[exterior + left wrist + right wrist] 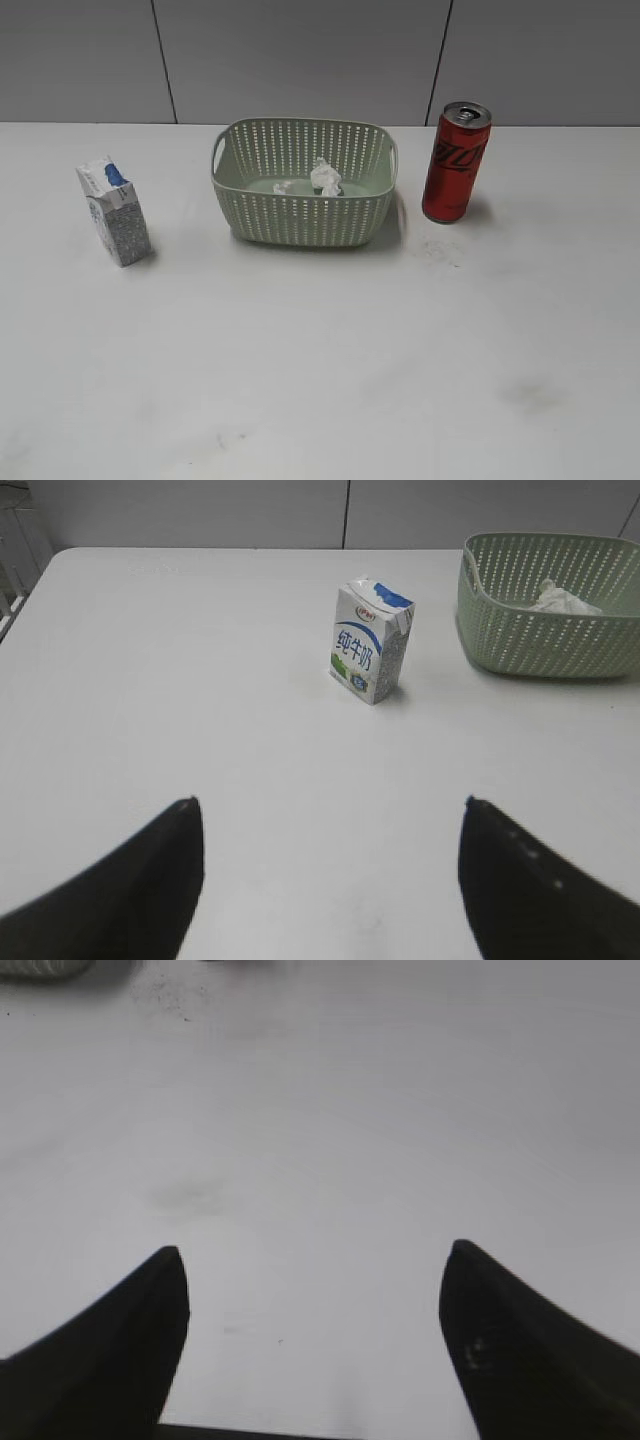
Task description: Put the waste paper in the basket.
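Observation:
The sage-green slotted basket [300, 215] stands at the back middle of the white table. Crumpled white waste paper [325, 176] lies inside it, with a smaller wad [284, 187] beside it. In the left wrist view the basket [520, 630] is at the upper right with paper [565, 599] inside. My left gripper [330, 805] is open and empty above bare table, well short of the carton. My right gripper [315, 1255] is open and empty above bare table. Neither gripper shows in the exterior view.
A small blue-white speckled carton [114, 211] stands left of the basket, also in the left wrist view [368, 640]. A red can [456, 163] stands right of the basket. Faint smudges mark the table [190, 1198].

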`<move>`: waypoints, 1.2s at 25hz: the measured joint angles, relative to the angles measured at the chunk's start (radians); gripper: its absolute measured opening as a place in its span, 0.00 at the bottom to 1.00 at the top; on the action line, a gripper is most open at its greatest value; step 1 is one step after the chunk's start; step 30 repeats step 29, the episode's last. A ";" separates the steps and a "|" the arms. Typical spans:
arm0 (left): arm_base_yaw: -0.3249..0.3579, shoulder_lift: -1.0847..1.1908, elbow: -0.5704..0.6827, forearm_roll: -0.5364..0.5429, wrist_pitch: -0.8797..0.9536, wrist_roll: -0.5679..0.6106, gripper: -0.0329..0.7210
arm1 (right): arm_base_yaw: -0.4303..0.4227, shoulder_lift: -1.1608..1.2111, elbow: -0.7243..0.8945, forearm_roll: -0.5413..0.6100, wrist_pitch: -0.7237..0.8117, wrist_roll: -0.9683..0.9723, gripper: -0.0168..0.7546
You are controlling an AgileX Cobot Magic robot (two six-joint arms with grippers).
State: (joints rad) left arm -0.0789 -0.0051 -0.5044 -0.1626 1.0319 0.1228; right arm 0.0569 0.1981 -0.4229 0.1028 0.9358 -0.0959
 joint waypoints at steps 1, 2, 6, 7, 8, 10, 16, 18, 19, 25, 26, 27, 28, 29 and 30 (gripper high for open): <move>0.000 0.000 0.000 0.000 0.000 0.000 0.82 | 0.000 -0.017 0.000 0.000 0.000 0.000 0.79; 0.000 0.000 0.000 0.000 0.000 0.000 0.82 | 0.000 -0.033 0.000 0.000 0.001 0.000 0.79; 0.000 0.000 0.000 0.000 0.000 0.000 0.82 | 0.000 -0.099 0.000 0.000 0.003 0.000 0.79; 0.000 0.000 0.000 0.000 0.000 0.000 0.82 | 0.000 -0.115 0.000 0.000 0.003 0.000 0.79; 0.000 0.000 0.000 0.000 0.000 0.000 0.82 | 0.000 -0.131 0.000 0.000 0.003 0.000 0.79; 0.000 0.000 0.000 0.000 0.000 0.000 0.82 | 0.000 -0.159 0.000 0.000 0.003 -0.001 0.79; 0.000 0.000 0.000 0.000 0.000 0.000 0.82 | 0.000 -0.202 0.000 -0.001 0.005 -0.001 0.79; 0.000 0.000 0.000 0.000 0.000 0.000 0.82 | 0.000 -0.202 0.000 -0.001 0.005 -0.001 0.79; 0.000 0.000 0.000 0.000 0.000 0.000 0.82 | 0.000 -0.202 0.000 -0.001 0.005 -0.001 0.79; 0.000 0.000 0.000 0.000 0.000 0.000 0.82 | 0.000 -0.203 0.000 -0.001 0.004 -0.002 0.79; 0.000 0.000 0.000 0.000 0.000 0.000 0.82 | 0.000 -0.203 0.000 -0.001 0.004 -0.002 0.79; 0.000 0.000 0.000 0.000 0.000 0.000 0.82 | 0.000 -0.203 0.000 -0.001 0.004 -0.002 0.79; 0.000 0.000 0.000 0.000 0.000 0.000 0.82 | 0.000 -0.203 0.000 -0.001 0.004 -0.002 0.79; 0.000 0.000 0.000 0.000 0.000 0.000 0.82 | 0.000 -0.203 0.000 -0.001 0.004 -0.002 0.78; 0.000 0.000 0.000 0.000 0.000 0.000 0.82 | 0.000 -0.203 0.000 -0.001 0.004 -0.002 0.78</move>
